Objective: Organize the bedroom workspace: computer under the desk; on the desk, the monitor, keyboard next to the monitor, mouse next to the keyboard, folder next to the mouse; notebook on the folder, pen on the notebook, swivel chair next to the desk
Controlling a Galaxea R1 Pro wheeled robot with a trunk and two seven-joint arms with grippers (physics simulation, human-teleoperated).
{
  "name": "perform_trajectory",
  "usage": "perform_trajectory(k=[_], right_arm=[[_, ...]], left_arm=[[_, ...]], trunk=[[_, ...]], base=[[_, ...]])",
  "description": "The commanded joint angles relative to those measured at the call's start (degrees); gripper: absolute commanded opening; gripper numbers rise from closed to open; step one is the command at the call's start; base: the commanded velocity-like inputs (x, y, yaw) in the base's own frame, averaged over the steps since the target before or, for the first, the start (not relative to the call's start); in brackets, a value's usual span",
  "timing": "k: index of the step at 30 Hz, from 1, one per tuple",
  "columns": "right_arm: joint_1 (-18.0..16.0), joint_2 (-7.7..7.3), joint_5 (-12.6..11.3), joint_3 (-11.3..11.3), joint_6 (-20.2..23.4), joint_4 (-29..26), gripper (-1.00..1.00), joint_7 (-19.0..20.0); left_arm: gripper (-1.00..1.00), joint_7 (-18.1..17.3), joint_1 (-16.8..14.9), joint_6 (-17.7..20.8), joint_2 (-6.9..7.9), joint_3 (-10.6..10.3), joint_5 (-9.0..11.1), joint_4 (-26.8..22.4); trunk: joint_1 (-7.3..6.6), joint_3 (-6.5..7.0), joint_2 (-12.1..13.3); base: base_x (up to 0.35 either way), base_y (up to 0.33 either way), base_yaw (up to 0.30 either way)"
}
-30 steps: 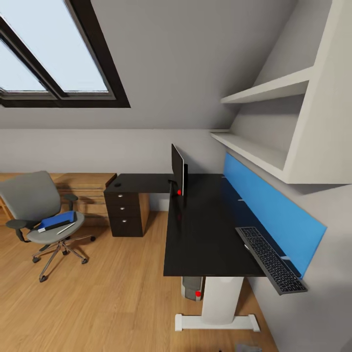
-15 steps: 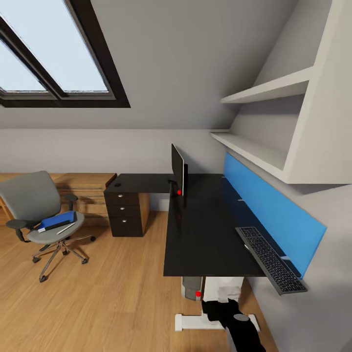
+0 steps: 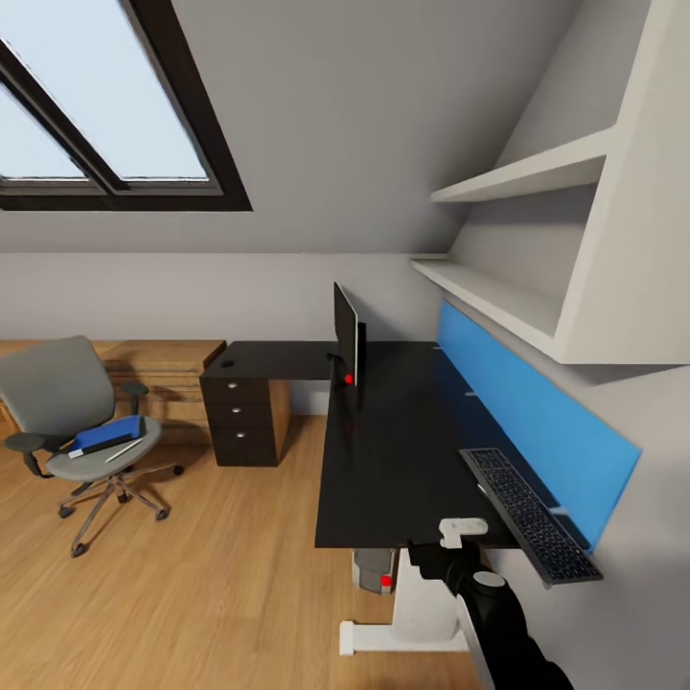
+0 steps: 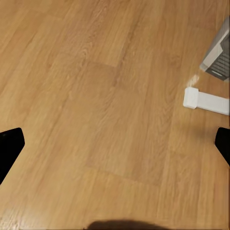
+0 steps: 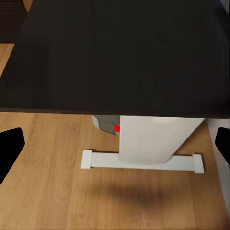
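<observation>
Fingers of both our grippers spread, empty; monitor and keyboard on desk; folder awaits on chair

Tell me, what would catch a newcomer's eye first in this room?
Probably the long glossy black desk, with a bright blue wall panel behind it and a keyboard jutting off its near end. Off to the left, a grey swivel chair carries a blue folder, and big skylights fill the sloped ceiling.
</observation>
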Motion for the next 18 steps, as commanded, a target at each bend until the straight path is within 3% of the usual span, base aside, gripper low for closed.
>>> perform_trajectory(k=[1, 9, 15, 18], right_arm=[[-0.03, -0.17, 0.46, 0.07, -1.04, 0.78, 1.00, 0.01], [-0.05, -0.59, 0.69, -0.38, -4.86, 2.18, 1.00, -0.04], [-0.05, -2.87, 0.56, -1.89, -5.16, 2.24, 1.00, -0.08], [-0.05, -3.31, 0.52, -2.43, -5.22, 2.20, 1.00, -0.13]], left_arm=[[1.00, 0.20, -0.02, 0.31, -0.02, 0.17, -0.23, 0.03], [1.00, 0.17, -0.02, 1.79, -0.02, 0.18, -0.22, 0.03], [1.00, 0.18, -0.02, 1.91, -0.02, 0.18, -0.15, 0.03], [1.00, 0.18, -0.02, 1.92, -0.02, 0.18, -0.08, 0.03]], trunk=[[0.04, -0.02, -0.04], [0.04, -0.02, -0.04], [0.04, -0.02, -0.04], [0.04, -0.02, -0.04]], base=[[0.221, -0.185, 0.000], [0.181, -0.148, 0.000], [0.107, -0.089, 0.000], [0.073, -0.058, 0.000]])
